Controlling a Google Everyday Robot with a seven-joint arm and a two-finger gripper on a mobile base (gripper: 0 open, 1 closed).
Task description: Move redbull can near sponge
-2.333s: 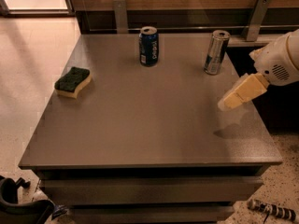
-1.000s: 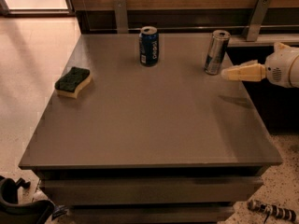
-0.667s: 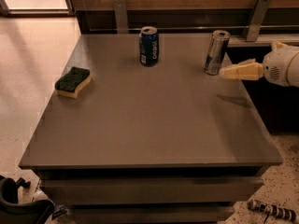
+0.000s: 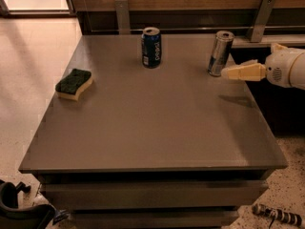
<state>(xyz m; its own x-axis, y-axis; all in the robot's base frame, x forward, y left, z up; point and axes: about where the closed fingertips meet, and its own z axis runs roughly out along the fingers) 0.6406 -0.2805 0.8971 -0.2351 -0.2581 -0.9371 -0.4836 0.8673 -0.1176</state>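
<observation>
Slim silver-grey redbull can (image 4: 220, 53) with shiny top standing upright, upper right of smooth grey tabletop (image 4: 152, 128). Cream tapered gripper (image 4: 228, 73) pointing in from right edge, tip just beside can's base; how far open, cannot tell. Wavy-edged yellow sponge (image 4: 74, 84) with dark green top lying at left, well apart.

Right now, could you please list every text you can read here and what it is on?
"pepsi": white letters running sideways on the blue can.
Too blurred to read: the markings on the redbull can.
No text: the sponge, and the gripper just right of the redbull can.
</observation>
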